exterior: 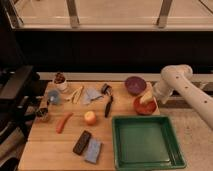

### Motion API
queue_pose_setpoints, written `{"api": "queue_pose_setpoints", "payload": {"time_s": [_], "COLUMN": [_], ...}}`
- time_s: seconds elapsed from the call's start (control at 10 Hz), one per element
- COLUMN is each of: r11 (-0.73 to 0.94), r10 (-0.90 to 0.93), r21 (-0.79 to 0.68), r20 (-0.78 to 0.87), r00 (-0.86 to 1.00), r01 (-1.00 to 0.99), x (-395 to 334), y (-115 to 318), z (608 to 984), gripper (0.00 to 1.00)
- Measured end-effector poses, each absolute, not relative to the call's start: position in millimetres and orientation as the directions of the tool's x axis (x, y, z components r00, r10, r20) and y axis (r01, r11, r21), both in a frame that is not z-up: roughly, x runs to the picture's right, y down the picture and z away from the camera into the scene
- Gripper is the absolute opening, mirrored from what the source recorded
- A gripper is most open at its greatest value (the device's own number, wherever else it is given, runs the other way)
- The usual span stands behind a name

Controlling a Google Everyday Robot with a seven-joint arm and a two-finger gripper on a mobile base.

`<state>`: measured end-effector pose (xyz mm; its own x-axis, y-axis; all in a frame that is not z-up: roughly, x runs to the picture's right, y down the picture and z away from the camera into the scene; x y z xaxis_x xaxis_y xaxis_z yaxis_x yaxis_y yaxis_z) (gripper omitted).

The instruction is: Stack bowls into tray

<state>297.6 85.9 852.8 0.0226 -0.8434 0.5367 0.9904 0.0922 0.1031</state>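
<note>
Purple bowl (135, 85): dark, round, upright on the worktop, behind the tray.
Red-orange bowl (139, 108): glossy, upright, just beside the tray's far right rim, near the purple bowl.
Tray (145, 144): large green square, raised rim, lying flat.
Gripper (147, 98): low over the red-orange bowl, fingers apart.
</note>
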Motion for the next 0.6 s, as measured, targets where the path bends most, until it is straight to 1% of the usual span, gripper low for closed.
{"api": "queue_pose_setpoints", "payload": {"time_s": [0.2, 0.3, 0.4, 0.6], "r11": [0.159, 0.187, 0.203, 0.214], "r10": [-0.817, -0.798, -0.785, -0.779], "r21": [0.060, 0.044, 0.033, 0.020], "r20": [0.569, 0.589, 0.603, 0.606], "r00": [0.097, 0.126, 0.143, 0.158], "r01": [0.985, 0.981, 0.979, 0.977], "x": [310.4, 313.8, 314.9, 320.2], "y": [99.9, 106.4, 113.6, 120.1], "z": [887.7, 897.6, 904.7, 906.4], "gripper": [0.80, 0.80, 0.75, 0.56]}}
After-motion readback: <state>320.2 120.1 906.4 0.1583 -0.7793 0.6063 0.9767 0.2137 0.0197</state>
